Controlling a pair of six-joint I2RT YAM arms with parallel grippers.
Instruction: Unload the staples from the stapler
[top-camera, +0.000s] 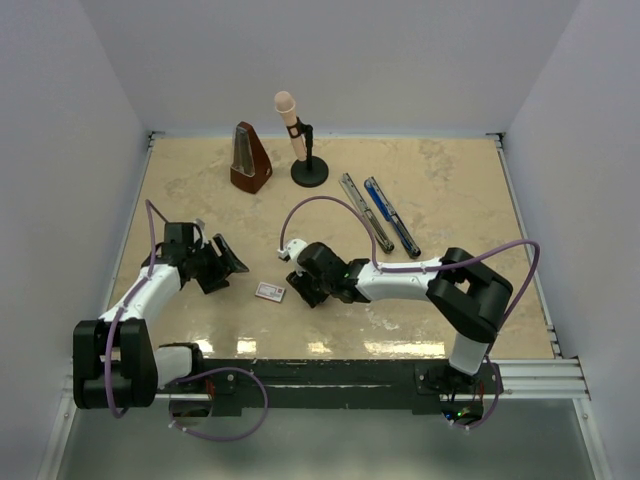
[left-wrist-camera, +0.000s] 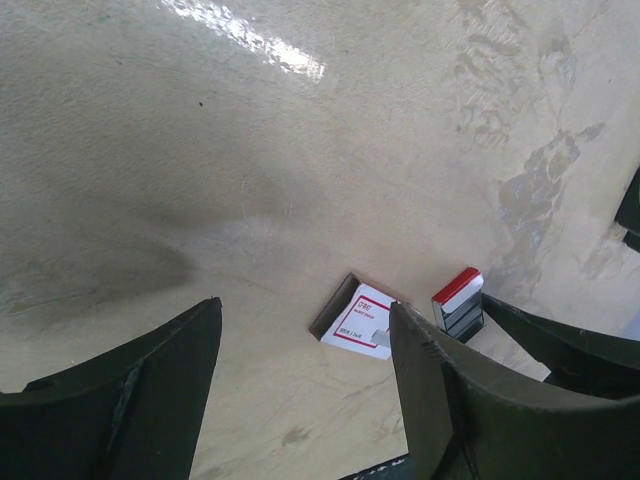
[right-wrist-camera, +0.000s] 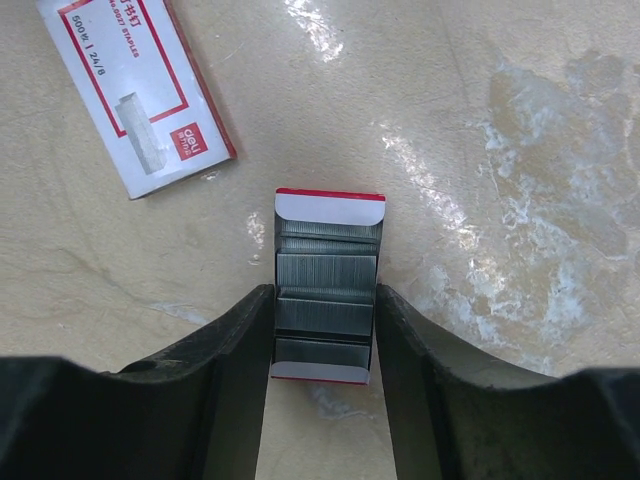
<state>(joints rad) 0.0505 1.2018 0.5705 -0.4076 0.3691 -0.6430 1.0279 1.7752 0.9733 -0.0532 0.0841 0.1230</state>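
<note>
My right claw (right-wrist-camera: 324, 292) pinches the small red-edged cardboard tray (right-wrist-camera: 330, 207) across its long sides. The staples (right-wrist-camera: 325, 265) lie in it as ribbed grey strips. I judge them light and brittle, apt to spill if tipped, so a gentle, level squeeze on the tray walls suits best. My arm stretches low across mid-table, wrist angled down. The white staple box (right-wrist-camera: 135, 90) lies near; the stapler (top-camera: 392, 216) rests well apart, farther back — my left claw (left-wrist-camera: 300, 320) hovers spread, empty.
</note>
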